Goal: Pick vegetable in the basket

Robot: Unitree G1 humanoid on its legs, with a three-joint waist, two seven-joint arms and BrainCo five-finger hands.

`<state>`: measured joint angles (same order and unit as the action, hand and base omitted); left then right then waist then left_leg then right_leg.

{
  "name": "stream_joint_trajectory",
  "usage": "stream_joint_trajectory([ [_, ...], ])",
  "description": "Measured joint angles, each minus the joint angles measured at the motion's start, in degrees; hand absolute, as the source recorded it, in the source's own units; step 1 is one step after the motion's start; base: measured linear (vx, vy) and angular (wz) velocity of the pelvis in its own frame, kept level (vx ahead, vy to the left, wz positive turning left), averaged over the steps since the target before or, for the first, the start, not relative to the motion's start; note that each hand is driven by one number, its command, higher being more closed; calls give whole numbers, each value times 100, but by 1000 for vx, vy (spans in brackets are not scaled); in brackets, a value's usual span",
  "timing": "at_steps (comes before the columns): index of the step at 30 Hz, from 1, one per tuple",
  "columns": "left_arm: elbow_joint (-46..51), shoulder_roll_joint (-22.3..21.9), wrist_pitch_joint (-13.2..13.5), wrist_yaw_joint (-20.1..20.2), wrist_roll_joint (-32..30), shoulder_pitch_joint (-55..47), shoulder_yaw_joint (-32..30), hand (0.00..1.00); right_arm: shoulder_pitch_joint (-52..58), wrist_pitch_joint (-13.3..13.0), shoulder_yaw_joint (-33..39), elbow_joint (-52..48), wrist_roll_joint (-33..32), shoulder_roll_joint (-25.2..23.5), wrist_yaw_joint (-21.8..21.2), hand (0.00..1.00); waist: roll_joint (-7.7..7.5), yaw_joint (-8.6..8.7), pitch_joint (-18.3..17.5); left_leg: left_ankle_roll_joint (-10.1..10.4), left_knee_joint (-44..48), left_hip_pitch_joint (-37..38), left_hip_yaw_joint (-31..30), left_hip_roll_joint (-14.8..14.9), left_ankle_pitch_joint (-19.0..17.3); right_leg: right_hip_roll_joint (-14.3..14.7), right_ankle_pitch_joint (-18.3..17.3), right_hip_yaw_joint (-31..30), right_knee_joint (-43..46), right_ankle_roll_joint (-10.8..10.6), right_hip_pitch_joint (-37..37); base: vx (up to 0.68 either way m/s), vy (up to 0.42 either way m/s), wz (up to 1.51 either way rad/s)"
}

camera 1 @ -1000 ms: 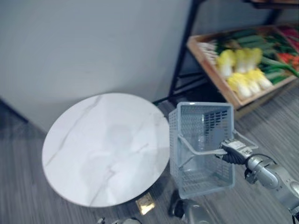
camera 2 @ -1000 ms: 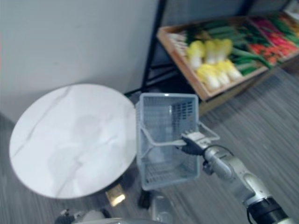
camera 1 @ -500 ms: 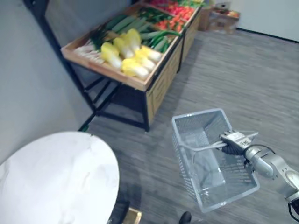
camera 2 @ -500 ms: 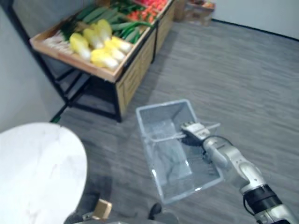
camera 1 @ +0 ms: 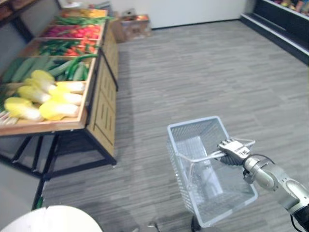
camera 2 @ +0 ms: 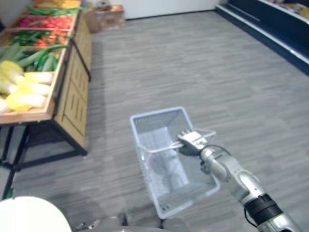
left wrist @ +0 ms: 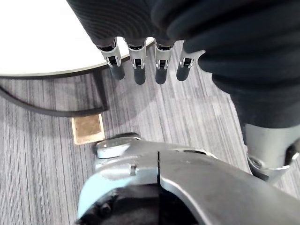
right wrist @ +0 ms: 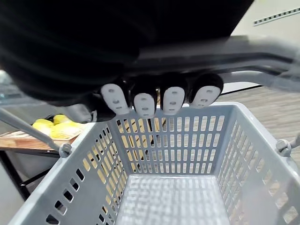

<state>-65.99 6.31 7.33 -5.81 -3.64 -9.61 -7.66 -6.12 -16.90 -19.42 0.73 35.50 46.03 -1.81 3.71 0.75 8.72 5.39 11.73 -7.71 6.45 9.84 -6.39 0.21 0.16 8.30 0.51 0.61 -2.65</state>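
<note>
Empty basket [camera 1: 193,122], handle [camera 1: 203,157] gripped in curled R hand [camera 1: 232,151]. L hand [left wrist: 137,61] slack, holding nothing. Carry level toward veg [camera 1: 58,110]; avoid swing.

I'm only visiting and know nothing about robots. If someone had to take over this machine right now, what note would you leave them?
Left hand: open, holding nothing, fingers straight, by the round white table.
Right hand: shut on the basket's handle, carrying the basket over the floor.
Vegetables: all on the wooden stand to the robot's left, apart from the basket.
Done: basket picked up.
Left: the basket is empty; go to the stand, pick a vegetable and put it in.
</note>
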Motion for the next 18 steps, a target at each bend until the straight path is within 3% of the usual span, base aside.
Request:
stream_joint_trajectory([
  [2,-5,23,11,-1,-15,77,72,0,73,-12,-134,-29,-61,86,-2,100,-45,52,55,-3,-94,-34,71,-118,-5,-173,75,33,86,-112,-49,131,175,-7],
  [7,28,35,-2,-23,-221,172,58,0,20,-125,-195,-17,-70,30,-10,100,-38,-172,107,-176,94,-70,78,-340,-38,-358,286,-54,-444,-405,160,159,107,-1],
  [10,33,16,-1,-42,-229,106,83,0,-108,-150,-236,-23,-69,21,-7,100,-90,-249,128,-298,111,58,78,-487,-220,-463,156,-196,-361,-503,200,145,68,-16],
  [12,23,67,-2,-56,-244,103,163,0,-27,-129,-94,-27,-62,-129,-4,100,-151,-244,128,-405,-4,233,89,-640,-362,-626,-377,-252,375,-620,-25,130,111,-6],
  [13,-8,111,-1,-65,-260,82,266,0,152,-90,18,-30,-61,-234,-2,100,-258,-231,136,-509,-144,452,93,-723,-515,-760,-790,-269,1345,-708,-292,140,126,6],
  [14,-17,155,-13,-90,-273,83,359,0,243,-57,44,-28,-61,-325,-2,100,-363,-223,177,-580,-53,531,89,-765,-663,-879,-811,-348,2911,-582,-962,155,128,8],
  [15,-13,221,-17,-93,-273,89,432,0,279,-56,64,-40,-56,-394,-2,100,-383,-202,187,-598,-31,604,70,-785,-708,-924,-665,-421,3558,-393,-1243,169,119,17],
  [16,-3,411,-23,-84,-278,91,607,0,314,-50,71,-36,-50,-529,-2,100,-492,-158,251,-661,-47,854,7,-878,-730,-1042,-229,-590,4547,-357,-1595,265,77,45],
  [17,0,483,-39,-65,-277,91,751,0,402,-51,105,-34,-49,-634,-2,100,-547,-75,281,-712,-50,1109,-135,-883,-761,-1120,61,-591,5245,-390,-1829,290,49,58],
  [18,2,521,-40,-63,-277,93,798,0,456,-58,130,-35,-49,-683,3,100,-522,-13,302,-738,-69,1220,-231,-884,-777,-1138,-84,-544,5410,-296,-1886,330,16,70],
])
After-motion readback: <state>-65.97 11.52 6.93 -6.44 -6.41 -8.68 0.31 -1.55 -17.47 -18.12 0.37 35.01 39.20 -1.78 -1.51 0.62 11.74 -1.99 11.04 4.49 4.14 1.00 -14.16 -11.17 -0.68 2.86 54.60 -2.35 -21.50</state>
